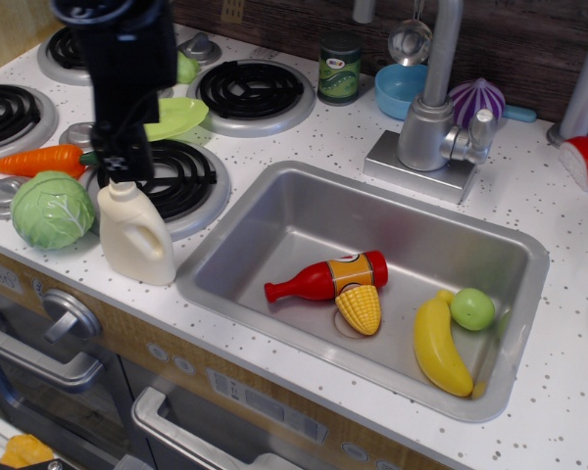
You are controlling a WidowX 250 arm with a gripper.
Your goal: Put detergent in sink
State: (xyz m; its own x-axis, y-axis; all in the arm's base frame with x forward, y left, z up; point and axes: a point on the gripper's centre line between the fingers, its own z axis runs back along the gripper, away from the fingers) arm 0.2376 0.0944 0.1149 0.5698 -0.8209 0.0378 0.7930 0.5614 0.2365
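The cream-white detergent jug stands upright on the speckled counter, just left of the sink. My black gripper hangs directly above the jug's capped neck, its tips close to the cap. I cannot tell whether its jaws are open or shut. The steel sink holds a red ketchup bottle, a corn cob, a banana and a green lime.
A green cabbage and a carrot lie left of the jug. Stove burners, a green plate, a tin can, a blue bowl and the faucet stand behind.
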